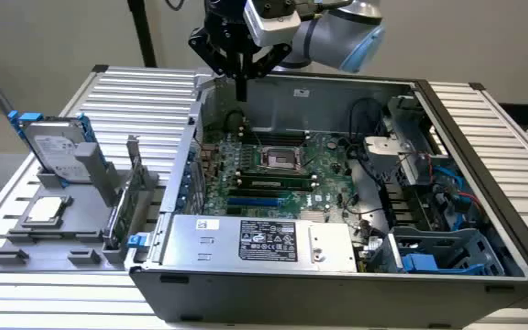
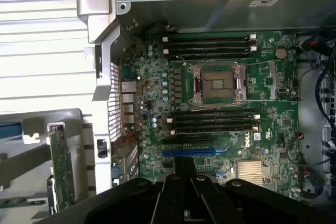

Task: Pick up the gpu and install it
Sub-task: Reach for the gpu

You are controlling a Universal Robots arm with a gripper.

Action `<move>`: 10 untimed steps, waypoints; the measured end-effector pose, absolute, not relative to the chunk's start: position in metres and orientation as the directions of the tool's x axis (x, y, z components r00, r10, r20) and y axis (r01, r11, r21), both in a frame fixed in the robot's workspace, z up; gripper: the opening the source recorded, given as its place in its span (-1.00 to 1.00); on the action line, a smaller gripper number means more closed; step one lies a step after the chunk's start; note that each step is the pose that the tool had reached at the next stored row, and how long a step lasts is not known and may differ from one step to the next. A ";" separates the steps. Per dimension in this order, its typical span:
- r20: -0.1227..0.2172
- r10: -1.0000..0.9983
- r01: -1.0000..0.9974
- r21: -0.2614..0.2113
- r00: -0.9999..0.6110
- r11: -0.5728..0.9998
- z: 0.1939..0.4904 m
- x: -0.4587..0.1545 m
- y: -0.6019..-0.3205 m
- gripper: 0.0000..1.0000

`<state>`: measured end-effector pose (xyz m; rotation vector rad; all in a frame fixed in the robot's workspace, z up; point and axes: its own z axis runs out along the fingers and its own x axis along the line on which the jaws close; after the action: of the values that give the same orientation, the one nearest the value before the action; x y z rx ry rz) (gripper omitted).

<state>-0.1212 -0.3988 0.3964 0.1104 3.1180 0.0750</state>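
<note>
Wrist view: gpu (image 2: 62,167) green face

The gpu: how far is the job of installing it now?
Done: nothing yet. The gpu stands on edge in the gray holder beside the case, untouched. In hand: nothing; the pincer is shut and empty, above the motherboard. Left: the pickup and the install; the blue slot is empty.

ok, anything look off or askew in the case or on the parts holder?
Nothing stands out. The gpu stands on edge in its slot in the gray holder, beside the open case. The blue expansion slot is bare. The gripper, shut, holds nothing above the case.
</note>
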 end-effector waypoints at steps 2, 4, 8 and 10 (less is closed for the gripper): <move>-0.019 0.071 0.070 0.049 -0.997 0.996 0.396 -0.121 -0.399 -0.79; -0.019 0.071 0.070 0.049 -0.997 0.996 0.397 -0.121 -0.399 -0.79; -0.019 0.071 0.070 0.049 -0.997 0.996 0.397 -0.121 -0.399 -0.79; -0.019 0.071 0.070 0.049 -0.997 0.996 0.397 -0.121 -0.399 -0.79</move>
<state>-0.1212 -0.3988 0.3968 0.1104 3.1180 0.0751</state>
